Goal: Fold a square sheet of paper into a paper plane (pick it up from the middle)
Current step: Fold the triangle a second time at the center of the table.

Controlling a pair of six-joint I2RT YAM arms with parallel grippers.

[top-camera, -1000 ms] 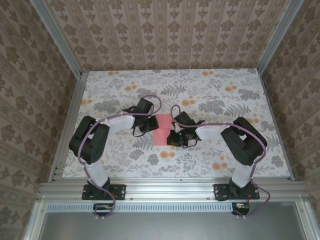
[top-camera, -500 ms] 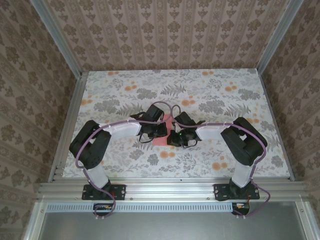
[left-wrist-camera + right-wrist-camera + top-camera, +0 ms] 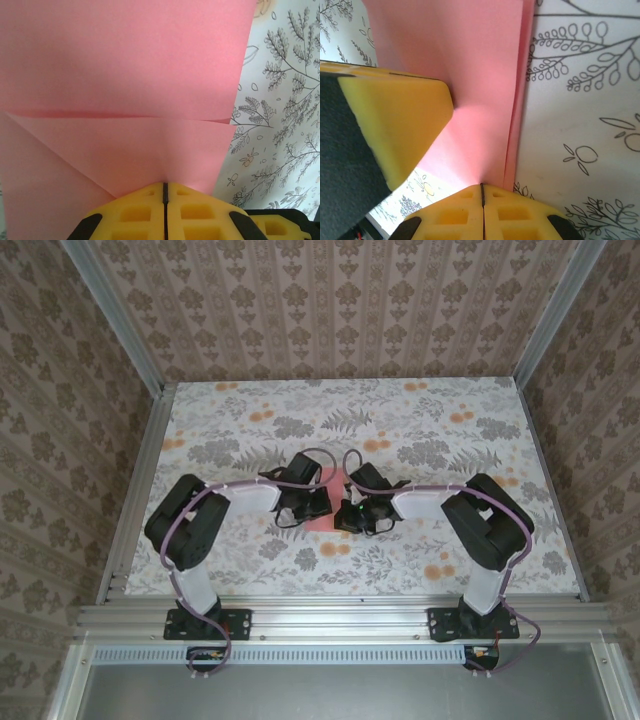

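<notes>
The pink-red sheet of paper (image 3: 319, 523) lies flat on the flowered table (image 3: 450, 450) between the two arms, mostly hidden under both wrists in the top view. In the left wrist view the paper (image 3: 125, 70) shows a straight fold edge across it and a diagonal crease at lower left. My left gripper (image 3: 164, 184) is shut, its yellow tip resting on the paper. My right gripper (image 3: 481, 186) is shut too, tip down on the paper (image 3: 480, 75) beside a layered right edge. The left gripper's yellow finger (image 3: 405, 115) sits close by on the same sheet.
An aluminium frame (image 3: 140, 470) borders the table, with patterned walls on three sides. The printed tabletop (image 3: 250, 420) stretches behind the arms and out to either side of the paper.
The left gripper has shifted a little right and down from the sheet's left part and now covers more of it. The right gripper has stayed in place on the paper.
</notes>
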